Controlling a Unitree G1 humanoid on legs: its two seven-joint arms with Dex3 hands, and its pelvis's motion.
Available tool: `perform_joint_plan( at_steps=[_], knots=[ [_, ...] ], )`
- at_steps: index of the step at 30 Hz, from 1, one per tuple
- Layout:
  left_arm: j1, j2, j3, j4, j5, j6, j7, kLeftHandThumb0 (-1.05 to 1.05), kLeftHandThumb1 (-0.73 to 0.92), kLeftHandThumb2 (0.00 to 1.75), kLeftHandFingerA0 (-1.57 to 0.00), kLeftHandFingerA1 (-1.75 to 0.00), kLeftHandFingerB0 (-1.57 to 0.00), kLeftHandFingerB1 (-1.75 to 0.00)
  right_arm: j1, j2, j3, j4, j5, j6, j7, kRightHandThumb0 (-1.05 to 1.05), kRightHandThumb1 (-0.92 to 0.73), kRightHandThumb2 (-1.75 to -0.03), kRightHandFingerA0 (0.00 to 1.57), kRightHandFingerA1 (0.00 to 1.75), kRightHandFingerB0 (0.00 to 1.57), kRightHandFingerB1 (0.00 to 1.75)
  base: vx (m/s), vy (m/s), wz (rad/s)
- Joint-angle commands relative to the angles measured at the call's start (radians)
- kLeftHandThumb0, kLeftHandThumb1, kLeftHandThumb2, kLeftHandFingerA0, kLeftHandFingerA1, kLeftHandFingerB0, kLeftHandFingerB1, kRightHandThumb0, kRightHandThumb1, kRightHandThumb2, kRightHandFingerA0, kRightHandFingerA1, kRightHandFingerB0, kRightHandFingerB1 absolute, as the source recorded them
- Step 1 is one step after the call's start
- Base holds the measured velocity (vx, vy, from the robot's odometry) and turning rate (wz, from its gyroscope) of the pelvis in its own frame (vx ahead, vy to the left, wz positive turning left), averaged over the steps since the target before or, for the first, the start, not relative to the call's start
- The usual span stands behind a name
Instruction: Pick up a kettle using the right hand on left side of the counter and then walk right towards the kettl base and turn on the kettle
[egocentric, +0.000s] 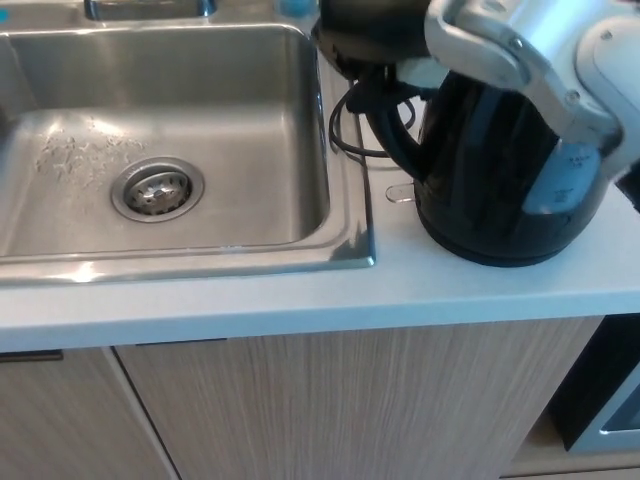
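A black electric kettle (500, 190) stands upright on the white counter (300, 300), just right of the sink. Its loop handle (385, 130) faces left and its pale water window (560, 185) faces right. My right arm (530, 55), silver and white, reaches in from the right across the kettle's lid. My black right hand (365, 30) sits at the top of the handle, over the kettle's upper left. Whether it grips the handle is hidden. A black cord (345, 135) loops behind the handle. My left hand is out of view.
A steel sink (340, 235) with a round drain (155, 190) fills the left. A small clear tab (400, 194) lies beside the kettle's foot. Wood-grain cabinet fronts (330, 400) run below the counter edge. A dark appliance (605, 400) sits low at the right.
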Motion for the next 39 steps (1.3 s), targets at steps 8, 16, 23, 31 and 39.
perform_joint_plan(
  at_steps=[8,16,23,31,39],
  knots=[
    [0.021,0.003,-0.004,-0.011,0.012,-0.036,0.016,-0.10,0.48,1.14,-1.13,-1.10,-1.01,-0.98,0.074,-0.100,-0.075,-0.198,0.017,-0.178,-0.128,-0.74,-0.92,-0.67,0.77,0.81,0.78,0.65,0.00,0.000,0.00],
    [0.020,-0.001,0.007,-0.002,0.006,-0.053,0.024,-0.10,0.48,1.15,-1.11,-1.10,-1.00,-0.97,0.050,-0.212,-0.110,-0.227,-0.024,-0.291,-0.205,-0.79,-0.92,-0.69,0.85,0.77,0.78,0.58,0.00,0.000,0.00],
    [0.011,0.005,0.007,0.005,-0.019,-0.041,-0.003,-0.09,0.49,1.15,-1.12,-1.10,-1.00,-0.97,0.109,-0.301,-0.192,-0.349,0.070,-0.361,-0.143,-0.81,-0.71,-1.05,0.83,0.82,0.72,0.67,0.00,0.000,0.00],
    [0.009,0.012,0.012,0.014,-0.012,-0.051,0.003,-0.08,0.47,1.16,-1.12,-1.10,-1.00,-0.97,0.204,-0.343,-0.240,-0.406,0.115,-0.380,-0.110,-0.76,-0.91,-0.67,0.87,0.76,0.71,0.55,0.00,0.000,0.00],
    [0.002,0.014,0.018,0.014,-0.004,-0.048,0.018,-0.10,0.47,1.14,-1.12,-1.08,-1.00,-0.97,0.269,-0.379,-0.277,-0.434,0.141,-0.403,-0.090,-0.74,-0.90,-0.65,0.83,0.68,0.74,0.54,0.00,0.000,0.00]
  ],
)
